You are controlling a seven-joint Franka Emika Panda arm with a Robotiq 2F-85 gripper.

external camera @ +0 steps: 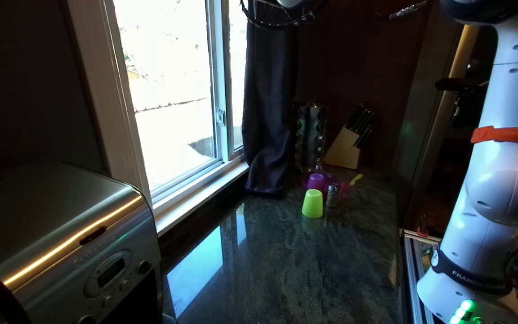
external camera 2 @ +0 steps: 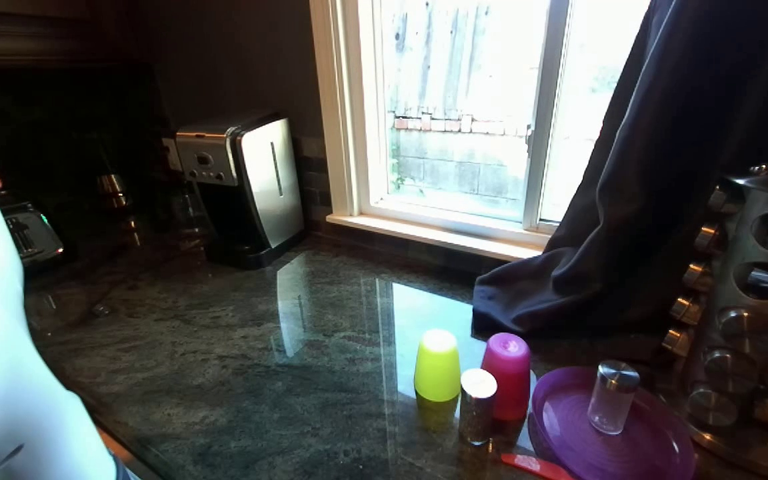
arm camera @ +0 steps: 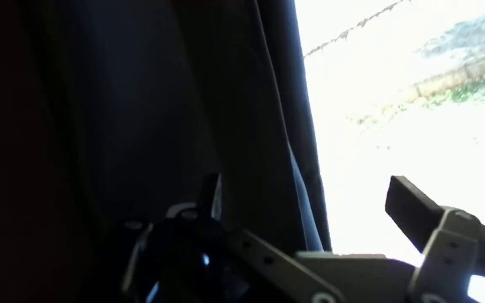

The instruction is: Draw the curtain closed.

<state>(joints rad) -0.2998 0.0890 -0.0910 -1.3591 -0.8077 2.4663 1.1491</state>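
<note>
My claw point(arm camera: 310, 201) stands wide; ahead hangs the dark curtain point(arm camera: 238, 113), its edge showing in the gap, touching or not I cannot tell; beyond glares the window point(arm camera: 394, 134).

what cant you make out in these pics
Curtain: top cut off by the upper edge in both exterior views.
Open jaws: shadow hides any curtain contact in the wrist view.
Display: too dark to read in an exterior view.
Plate: rim cut off by the lower edge in an exterior view.

Tool point(arm camera: 305, 191) agape near dark curtain point(arm camera: 242, 105)
</note>
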